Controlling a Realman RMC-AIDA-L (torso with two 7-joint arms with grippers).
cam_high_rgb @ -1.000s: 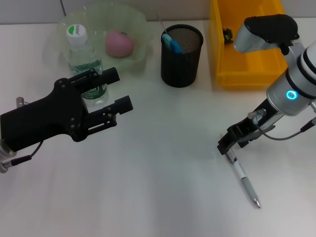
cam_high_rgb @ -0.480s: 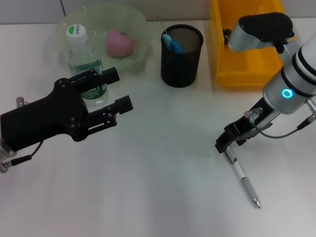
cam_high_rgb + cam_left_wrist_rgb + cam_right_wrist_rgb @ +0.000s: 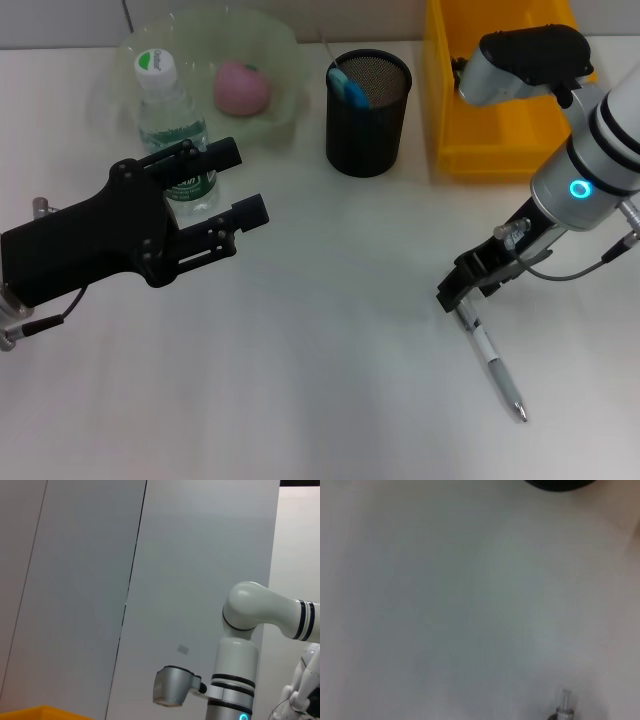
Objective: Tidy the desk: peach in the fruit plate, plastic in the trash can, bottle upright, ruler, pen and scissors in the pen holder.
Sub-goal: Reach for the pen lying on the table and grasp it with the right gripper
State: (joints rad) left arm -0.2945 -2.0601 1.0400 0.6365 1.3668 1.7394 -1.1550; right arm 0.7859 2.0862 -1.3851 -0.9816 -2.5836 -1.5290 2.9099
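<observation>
Pen first: you see the white and grey pen (image 3: 490,360) lying flat on the white desk (image 3: 330,380), well in front of the black mesh pen holder (image 3: 368,112) and off to its right. Your right gripper (image 3: 462,290) is down at the pen's top end, touching it or just above it. Its jaws are part open. In the right wrist view only the pen's top end (image 3: 565,706) shows.

Your left gripper (image 3: 235,190) hangs above the desk, to the left of the pen holder, with its jaws open and nothing between them. The clear plastic bottle with the green label (image 3: 170,120) stands upright just behind it. The pink peach (image 3: 242,87) sits in the pale green fruit plate (image 3: 270,50), to the left of the pen holder. A blue thing (image 3: 349,86) stands inside the pen holder. The yellow bin (image 3: 480,130) sits just to the right of it.
</observation>
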